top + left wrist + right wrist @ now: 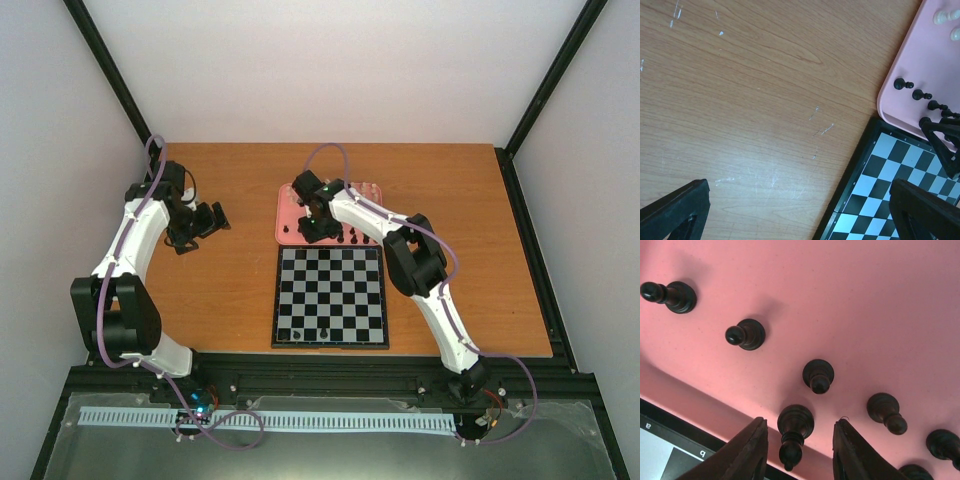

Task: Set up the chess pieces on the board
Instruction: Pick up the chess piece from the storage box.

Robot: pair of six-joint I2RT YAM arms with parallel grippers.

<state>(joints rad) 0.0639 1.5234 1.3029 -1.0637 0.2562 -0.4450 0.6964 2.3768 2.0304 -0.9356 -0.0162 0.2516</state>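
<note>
Right claw (800, 424) is hanging over the pink tray (865, 300), fingers apart with a black chessman (795, 427) sitting between them. There's daylight on both sides, so no grip yet. Can't tell its rank from this angle.

Risks as I see them: the piece looks closer to one finger, so if the claw closes off-centre it could get shoved over or squirt out. Its neighbours (817, 375) just beyond the claw are close enough to get clipped too.

The board (330, 295) is right in front of the claw, touching the tray's edge, mostly bare apart from a couple of black pieces (322, 330) on its near row. Left claw (799, 190) is wide open over the worktop (230, 290), holding nothing.
</note>
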